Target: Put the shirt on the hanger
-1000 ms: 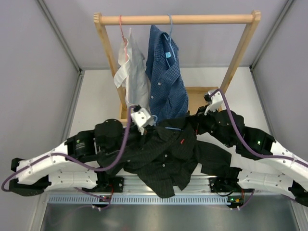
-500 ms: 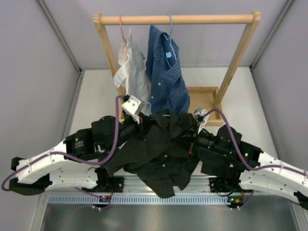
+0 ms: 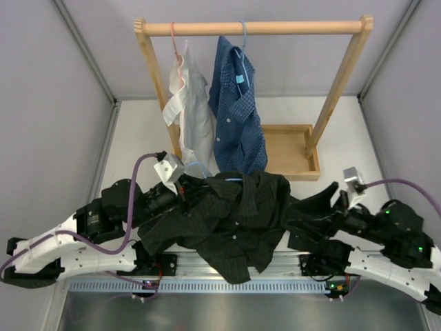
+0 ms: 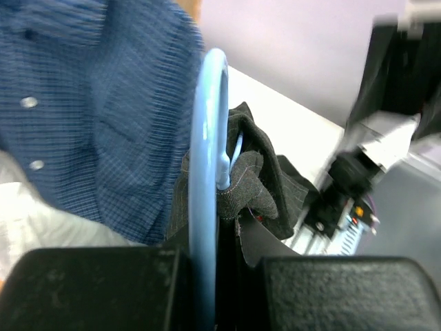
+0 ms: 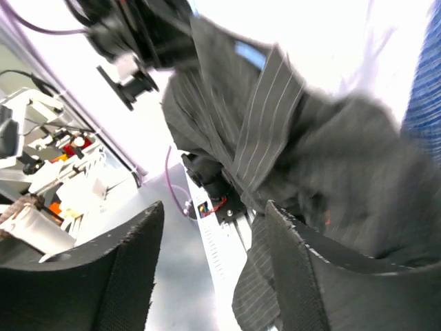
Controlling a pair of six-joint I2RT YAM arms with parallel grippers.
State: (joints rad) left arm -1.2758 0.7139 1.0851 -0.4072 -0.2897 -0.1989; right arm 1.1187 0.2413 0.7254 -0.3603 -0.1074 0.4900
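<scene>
The shirt hangs in a dark bunch between the two arms, over the near edge of the desk, just below the blue checked shirt on the wooden rack. It is draped over the light-blue hanger, which the left jaws clamp by its wire. The right jaws stand apart at the right edge of the cloth. The step in hand looks like dressing the hanger. The collar region seems to sit on the wire, but the body sags lopsidedly toward the near side, so at least one shoulder is probably not seated yet. The next move likely calls for the right arm to come in and take the loose shoulder or collar edge on its side. It would then draw that over the hanger's free end while the left arm keeps the wire level. The top view shows the whole layout and only short slivers of blue wire at the collar, and cannot show the grip. The left wrist view settles that, with the wire running up between the pads and black cloth bunched against it. The right wrist view shows its own fingers spread wide and the striped fabric beyond them, blurred.
</scene>
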